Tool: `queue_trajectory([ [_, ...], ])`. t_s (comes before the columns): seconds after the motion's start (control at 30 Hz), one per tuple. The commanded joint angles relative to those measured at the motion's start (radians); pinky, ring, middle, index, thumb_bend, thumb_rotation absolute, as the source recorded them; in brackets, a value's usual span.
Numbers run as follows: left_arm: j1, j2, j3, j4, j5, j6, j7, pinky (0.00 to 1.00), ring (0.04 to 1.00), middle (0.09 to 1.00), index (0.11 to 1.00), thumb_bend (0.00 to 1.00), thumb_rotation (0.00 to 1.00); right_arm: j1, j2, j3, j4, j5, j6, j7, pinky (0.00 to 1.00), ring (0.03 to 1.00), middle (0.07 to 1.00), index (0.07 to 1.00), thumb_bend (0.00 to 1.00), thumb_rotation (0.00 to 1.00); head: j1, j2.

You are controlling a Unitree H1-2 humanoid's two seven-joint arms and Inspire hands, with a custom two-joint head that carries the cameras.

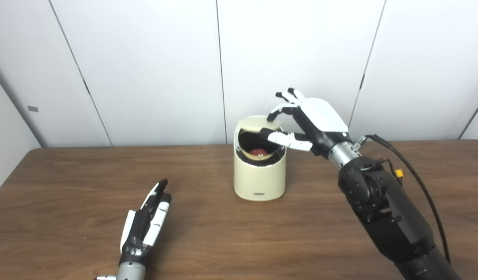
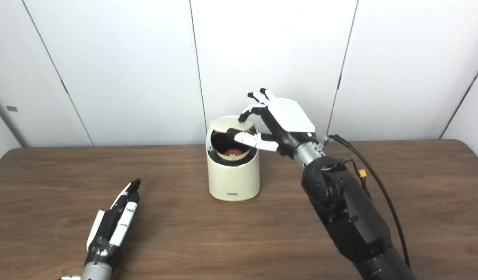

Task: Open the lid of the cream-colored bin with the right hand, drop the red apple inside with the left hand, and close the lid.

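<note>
The cream-colored bin [image 1: 259, 179] stands at the middle of the wooden table [image 1: 67, 186]. Its swing lid [image 1: 257, 125] is tipped back, leaving the mouth open. Inside lies the red apple [image 1: 258, 152], partly hidden by the rim. My right hand [image 1: 312, 120] is at the bin's top right, pinching the lid with a curled finger on top and the thumb reaching under it across the opening. My left hand [image 1: 147, 221] is held upright above the table at the front left, open and empty, well away from the bin.
My right forearm [image 1: 382, 210], with a black cable looping beside it, crosses the table's right side. A white panelled wall [image 1: 145, 58] stands close behind the bin. Bare wood lies between my left hand and the bin.
</note>
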Motion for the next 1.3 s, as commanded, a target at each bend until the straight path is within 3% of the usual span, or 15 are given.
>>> queue_trajectory([
  [0.0, 0.000, -0.002, -0.008, -0.016, 0.001, 0.010, -0.009, 0.99, 0.976, 0.971, 0.956, 0.56, 0.75, -0.029, -0.009, -0.002, -0.050, -0.005, -0.011, 0.016, 0.93, 1.000, 0.936, 0.620, 0.51, 1.00, 0.000, 0.003],
  [0.23, 0.001, -0.004, -0.011, -0.026, 0.000, 0.020, -0.011, 0.98, 0.980, 0.978, 0.965, 0.56, 0.72, -0.017, 0.003, 0.020, -0.067, -0.022, 0.003, 0.063, 0.93, 1.000, 0.947, 0.694, 0.52, 0.96, 0.005, 0.010],
  [0.53, 0.001, -0.004, -0.009, -0.034, 0.003, 0.027, -0.008, 0.98, 0.972, 0.972, 0.966, 0.58, 0.71, 0.010, -0.002, 0.036, -0.072, -0.066, 0.000, 0.088, 0.98, 1.000, 0.952, 0.718, 0.52, 0.93, 0.011, 0.018],
  [0.9, 0.001, -0.005, -0.006, -0.044, -0.001, 0.040, -0.007, 0.96, 0.975, 0.972, 0.961, 0.60, 0.71, 0.035, -0.032, 0.053, -0.071, -0.137, -0.015, 0.104, 0.99, 1.000, 0.955, 0.711, 0.55, 0.95, 0.017, 0.029],
  [1.27, 0.001, -0.006, -0.007, -0.039, 0.001, 0.042, -0.008, 0.96, 0.976, 0.968, 0.953, 0.59, 0.69, 0.052, -0.042, 0.059, -0.063, -0.168, -0.026, 0.103, 1.00, 1.000, 0.952, 0.671, 0.53, 0.84, 0.017, 0.030],
])
